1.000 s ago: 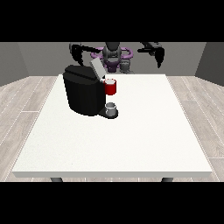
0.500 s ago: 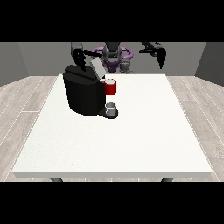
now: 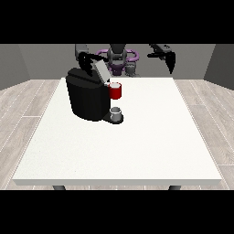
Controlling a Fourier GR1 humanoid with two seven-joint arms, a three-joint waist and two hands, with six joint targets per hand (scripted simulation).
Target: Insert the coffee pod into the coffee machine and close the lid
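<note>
My hand at the view's left [image 3: 85, 59] hovers behind the coffee machine [image 3: 87, 93], by its raised lid [image 3: 101, 70]; I cannot tell my fingers' state on either hand. The lid looks stiff and light: push its top edge

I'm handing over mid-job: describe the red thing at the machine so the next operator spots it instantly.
Find the black coffee machine on the white table, towards the view's left and far side. On its front, facing the view's right, sits the red thing at the machine, just above a small grey thing on the base. It is the only red item there.
</note>
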